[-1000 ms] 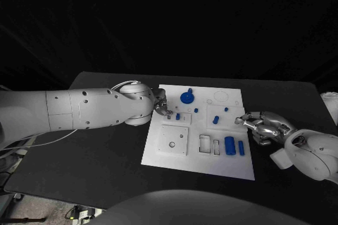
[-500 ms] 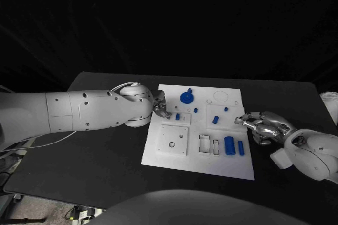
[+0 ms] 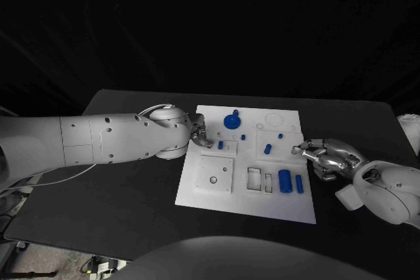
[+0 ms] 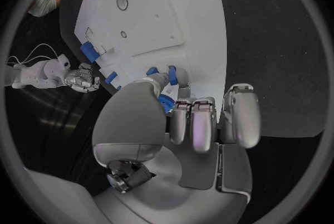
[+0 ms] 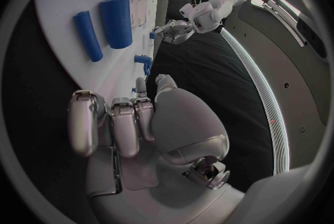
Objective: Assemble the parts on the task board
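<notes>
Matt white task board, smooth blue plastic-looking parts, matt black table.

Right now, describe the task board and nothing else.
The task board is a flat white rectangular plate, matte and plastic-looking, lying on the black table slightly askew. Its surface carries shallow rectangular recesses, a raised square panel with a hole, circular outlines at the far end, and several blue parts: two cylinders lying side by side near the right edge, a round knobbed piece farther back, and small pegs. The left hand sits over its left edge; the right hand rests beside its right edge.
</notes>
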Action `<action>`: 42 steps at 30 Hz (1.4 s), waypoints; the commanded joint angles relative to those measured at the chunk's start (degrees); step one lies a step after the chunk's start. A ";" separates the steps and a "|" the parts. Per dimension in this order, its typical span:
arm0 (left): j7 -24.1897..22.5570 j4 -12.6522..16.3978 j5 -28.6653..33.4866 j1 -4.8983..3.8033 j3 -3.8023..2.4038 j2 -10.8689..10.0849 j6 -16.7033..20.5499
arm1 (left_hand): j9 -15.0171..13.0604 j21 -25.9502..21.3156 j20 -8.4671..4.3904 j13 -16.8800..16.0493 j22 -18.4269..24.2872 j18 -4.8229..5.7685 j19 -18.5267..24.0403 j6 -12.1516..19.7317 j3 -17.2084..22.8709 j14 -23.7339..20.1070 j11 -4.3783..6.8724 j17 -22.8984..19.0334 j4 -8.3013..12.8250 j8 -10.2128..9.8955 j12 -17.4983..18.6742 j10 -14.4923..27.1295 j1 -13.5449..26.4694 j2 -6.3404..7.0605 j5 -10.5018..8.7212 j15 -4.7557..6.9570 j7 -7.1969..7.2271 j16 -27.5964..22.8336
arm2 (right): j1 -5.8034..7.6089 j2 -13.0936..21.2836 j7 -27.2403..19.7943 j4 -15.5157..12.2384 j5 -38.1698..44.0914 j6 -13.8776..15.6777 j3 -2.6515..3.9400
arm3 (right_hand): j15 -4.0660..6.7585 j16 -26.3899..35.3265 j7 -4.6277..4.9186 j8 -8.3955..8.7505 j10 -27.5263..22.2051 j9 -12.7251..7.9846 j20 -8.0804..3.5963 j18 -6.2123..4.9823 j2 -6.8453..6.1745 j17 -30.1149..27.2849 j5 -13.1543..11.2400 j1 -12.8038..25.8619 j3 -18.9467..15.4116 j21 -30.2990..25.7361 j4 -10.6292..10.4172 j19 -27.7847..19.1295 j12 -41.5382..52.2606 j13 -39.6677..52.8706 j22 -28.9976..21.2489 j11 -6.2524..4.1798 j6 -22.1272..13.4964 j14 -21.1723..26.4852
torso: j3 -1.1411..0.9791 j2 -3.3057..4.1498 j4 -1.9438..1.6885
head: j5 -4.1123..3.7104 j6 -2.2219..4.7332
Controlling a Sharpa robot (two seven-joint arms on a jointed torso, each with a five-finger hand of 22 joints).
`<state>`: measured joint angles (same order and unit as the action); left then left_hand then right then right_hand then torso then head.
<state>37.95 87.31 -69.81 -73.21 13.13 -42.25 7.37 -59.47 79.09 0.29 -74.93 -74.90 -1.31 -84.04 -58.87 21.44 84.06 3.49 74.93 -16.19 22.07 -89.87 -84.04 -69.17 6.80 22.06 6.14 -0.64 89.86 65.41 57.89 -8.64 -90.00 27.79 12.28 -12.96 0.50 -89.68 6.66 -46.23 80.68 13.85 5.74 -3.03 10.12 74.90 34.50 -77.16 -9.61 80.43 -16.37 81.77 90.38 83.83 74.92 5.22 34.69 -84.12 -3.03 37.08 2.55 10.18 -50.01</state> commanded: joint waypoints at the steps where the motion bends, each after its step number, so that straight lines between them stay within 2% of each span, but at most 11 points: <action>1: -0.70 -0.14 -0.32 0.10 -0.02 0.26 0.65 | 0.05 -0.19 0.29 -15.07 -11.98 -1.03 -1.64 0.36 -0.02 5.94 -0.31 15.07 -0.43 -0.21 -0.13 -5.96 0.61 -0.14 -0.17 -0.21 0.01 0.14 | -0.06 -0.04 -0.27 -0.08 0.33 -0.82 -0.01 | 0.18 0.14 0.02 0.38 9.32 -0.10 0.04 -0.01 -0.06 13.84 0.20 -0.72 0.30 -0.27 -0.10 -0.40 -0.38 6.17 11.06 -2.66 0.20 -5.24 | -0.03 -0.02 -0.02 | 0.03 0.01; 5: -0.85 -0.41 -0.33 0.31 -0.02 0.48 0.80 | 0.07 -0.29 0.35 -15.07 -11.95 -1.04 -1.60 0.39 -0.26 5.94 -0.39 15.07 -0.41 -0.30 -0.13 -5.96 1.04 -0.32 -1.28 -0.30 -0.06 0.14 | -0.07 -0.05 -0.31 -0.09 0.33 -0.83 -0.01 | 0.18 0.14 0.02 0.38 9.32 -0.10 0.04 -0.01 -0.06 13.84 0.20 -0.72 0.30 -0.27 -0.10 -0.40 -0.38 6.17 11.06 -2.66 0.20 -5.24 | 0.00 0.00 0.01 | 0.04 0.01; 23: -1.04 -0.67 -0.33 0.58 -0.02 0.74 1.04 | 0.16 -0.47 0.40 -15.07 -11.91 -1.07 -1.53 0.53 -0.52 5.94 -0.45 15.07 -0.41 -0.49 -0.13 -5.96 1.37 -0.35 -2.04 -0.34 -0.14 0.14 | -0.27 -0.18 -0.34 0.10 0.33 -0.82 -0.01 | 0.17 0.15 0.04 0.42 9.32 -0.11 0.04 -0.01 -0.11 13.82 0.18 -0.75 0.42 -0.31 -0.14 -0.42 -0.38 6.17 11.05 -2.64 0.15 -5.22 | -0.02 -0.03 0.02 | 0.13 0.01; 32: -0.72 -0.71 -0.33 0.62 -0.02 0.75 0.21 | 0.74 -0.60 0.59 -15.07 -11.89 -1.08 -1.50 0.50 -2.49 5.94 -0.68 15.07 -0.45 -1.21 -0.13 -5.96 3.28 -0.09 -4.00 -0.53 -0.43 0.14 | -0.37 -0.16 -0.29 0.14 0.33 -0.81 -0.01 | 0.17 0.15 0.04 0.43 9.32 -0.11 0.04 -0.02 -0.10 13.81 0.18 -0.77 0.46 -0.33 -0.14 -0.44 -0.38 6.17 11.04 -2.64 0.14 -5.22 | -0.02 0.00 0.01 | 0.13 0.01; 36: -0.57 -0.73 -0.33 0.63 -0.02 0.75 -0.01 | 1.17 -0.72 0.70 -15.07 -11.87 -1.10 -1.47 0.35 -4.12 5.94 -0.82 15.07 -0.48 -1.68 -0.13 -5.96 4.63 -0.20 -6.36 -0.65 -0.55 0.14 | -0.40 -0.17 -0.28 0.20 0.33 -0.83 -0.01 | 0.17 0.15 0.04 0.43 9.32 -0.11 0.04 -0.02 -0.10 13.80 0.18 -0.77 0.47 -0.34 -0.13 -0.45 -0.38 6.17 11.04 -2.64 0.14 -5.22 | 0.00 -0.02 0.01 | 0.16 0.01; 42: -0.37 -0.76 -0.33 0.65 -0.02 0.74 -0.42 | 1.52 -0.78 0.78 -15.07 -11.87 -1.11 -1.47 0.27 -5.62 5.94 -0.91 15.07 -0.55 -2.08 -0.13 -5.96 5.86 -0.35 -7.35 -0.73 -0.69 0.14 | -0.43 -0.20 -0.28 0.30 0.33 -0.85 -0.01 | 0.17 0.16 0.04 0.43 9.32 -0.12 0.04 -0.03 -0.11 13.80 0.18 -0.79 0.50 -0.37 -0.13 -0.47 -0.38 6.17 11.03 -2.64 0.13 -5.21 | 0.00 -0.01 0.00 | 0.21 0.01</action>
<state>37.59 86.49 -69.95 -72.58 13.12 -41.61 7.99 -57.98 78.55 0.71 -74.93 -74.90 -1.31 -84.03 -58.66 16.13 84.06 3.08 74.91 -16.84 20.37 -89.87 -84.05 -63.82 6.41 14.95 5.72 -0.83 89.86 65.05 57.75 -8.66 -89.69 27.80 12.28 -12.96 0.48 -89.68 6.66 -46.01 80.68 13.79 5.74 -3.03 9.90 74.93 34.50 -77.38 -9.46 80.43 -16.53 81.77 90.23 83.80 74.95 5.22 34.69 -84.14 -3.03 37.07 2.56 10.37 -50.01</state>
